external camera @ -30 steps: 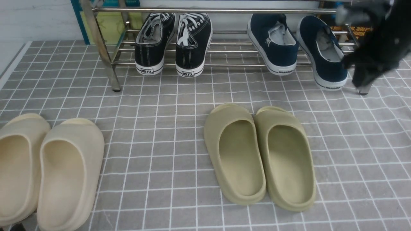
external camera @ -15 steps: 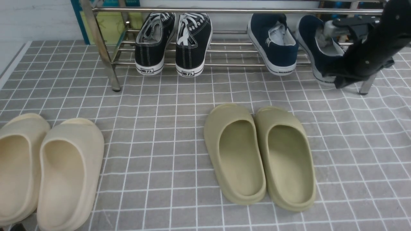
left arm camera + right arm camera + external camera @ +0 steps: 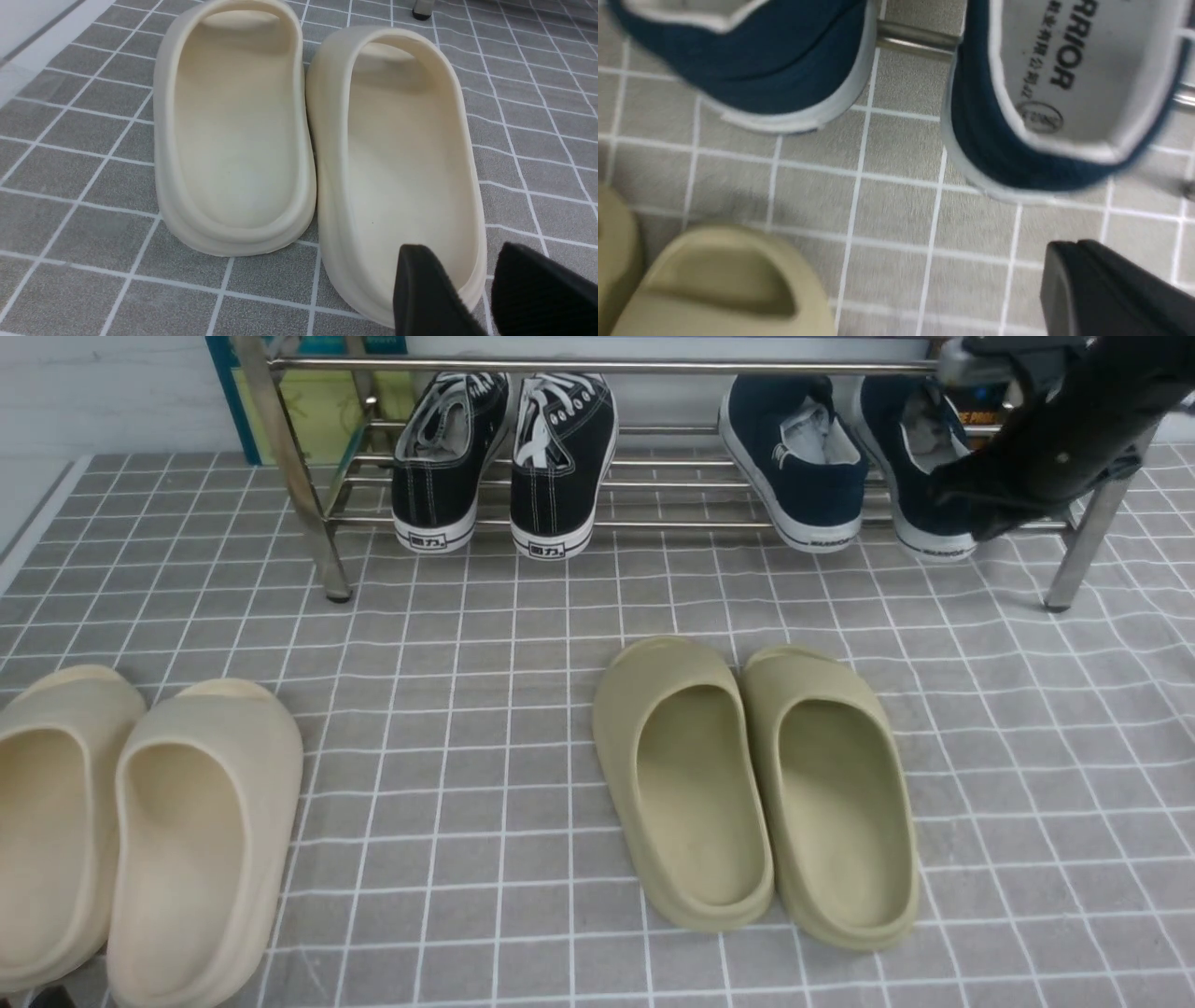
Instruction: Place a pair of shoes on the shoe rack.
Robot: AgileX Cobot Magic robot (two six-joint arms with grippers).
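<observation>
Two navy-blue slip-on shoes stand side by side on the silver shoe rack (image 3: 653,367), heels toward me: the left one (image 3: 803,467) and the right one (image 3: 898,476). Both also show in the right wrist view, the left (image 3: 752,70) and the right (image 3: 1064,70), with a rack bar (image 3: 915,39) between them. My right gripper (image 3: 962,509) is shut and empty; it partly hides the right shoe's heel, and in its wrist view its tip (image 3: 1064,252) hangs apart from that heel. My left gripper (image 3: 462,249) is open over a cream slide's heel rim and is out of the front view.
Black lace-up sneakers (image 3: 504,457) sit on the rack's left half. Olive slides (image 3: 756,784) lie mid-floor, with one toe in the right wrist view (image 3: 719,289). Cream slides (image 3: 140,821) lie front left, also in the left wrist view (image 3: 317,135). The rack's right leg (image 3: 1074,560) stands beside my right arm.
The right navy shoe has shifted back and up onto the rack; its heel no longer hangs low over the floor. My right arm moved left and up against it. The left arm has not moved.
</observation>
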